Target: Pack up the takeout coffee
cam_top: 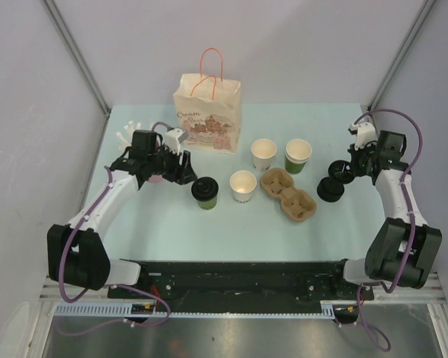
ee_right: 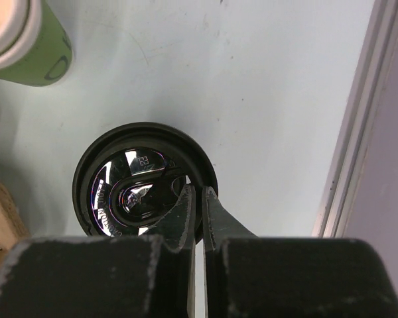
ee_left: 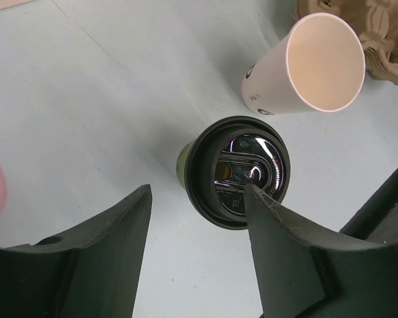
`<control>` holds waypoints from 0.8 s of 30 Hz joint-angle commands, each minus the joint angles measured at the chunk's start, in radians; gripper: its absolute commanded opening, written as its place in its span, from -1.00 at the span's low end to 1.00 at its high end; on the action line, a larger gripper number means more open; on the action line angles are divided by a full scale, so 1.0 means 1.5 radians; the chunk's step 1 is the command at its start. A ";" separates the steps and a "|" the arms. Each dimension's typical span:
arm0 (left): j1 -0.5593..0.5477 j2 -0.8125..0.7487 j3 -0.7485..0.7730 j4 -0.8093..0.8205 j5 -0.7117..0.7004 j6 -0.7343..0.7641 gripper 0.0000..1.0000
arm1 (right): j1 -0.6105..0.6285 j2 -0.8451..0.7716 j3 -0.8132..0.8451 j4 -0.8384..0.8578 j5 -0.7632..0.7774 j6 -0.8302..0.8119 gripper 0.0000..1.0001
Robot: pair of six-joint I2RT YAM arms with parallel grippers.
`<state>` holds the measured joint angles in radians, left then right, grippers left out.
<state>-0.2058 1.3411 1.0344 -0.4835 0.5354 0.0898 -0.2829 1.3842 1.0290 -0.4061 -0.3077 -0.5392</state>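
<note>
table (cam_top: 172,231) fills the middle of the top view. paper bag (cam_top: 207,112) stands upright at upper centre. left gripper (cam_top: 184,170) is left of centre, jaws apart and holding nothing. in its wrist view the lidded green cup (ee_left: 242,169) sits between and just past the fingertips, and the right-hand finger overlaps the lid edge; can't tell if it touches. right gripper (ee_right: 199,199) is at the right of the top view, jaws drawn together on the rim of a black lid (ee_right: 129,192) held up off the table near its right edge. brown tray (cam_top: 288,194) lies right of centre with both wells bare. the lidded green cup stands upright on the table at centre, with an open white cup (cam_top: 243,186) just to its right. a second open white cup (cam_top: 263,154) and an open green cup (cam_top: 298,155) stand above the tray.
</note>
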 commanded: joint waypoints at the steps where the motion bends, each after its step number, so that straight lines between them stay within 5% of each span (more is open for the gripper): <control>1: -0.003 -0.016 0.047 -0.001 -0.012 0.027 0.26 | 0.055 -0.084 0.020 0.011 0.042 0.041 -1.00; 8: -0.009 -0.030 0.104 -0.012 -0.013 0.010 0.23 | 0.312 -0.198 0.020 0.041 0.153 0.183 -1.00; 15: -0.047 0.026 0.154 -0.011 -0.018 -0.075 0.13 | 0.578 -0.081 0.038 0.130 0.285 0.268 -1.00; 24: -0.096 0.094 0.194 -0.010 -0.054 -0.143 0.08 | 0.618 0.091 0.174 0.041 0.321 0.380 -1.00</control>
<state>-0.3122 1.4551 1.2797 -0.5003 0.4858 -0.0727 0.6334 1.4967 1.1893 -0.3157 0.1059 -0.0628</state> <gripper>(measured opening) 0.545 0.021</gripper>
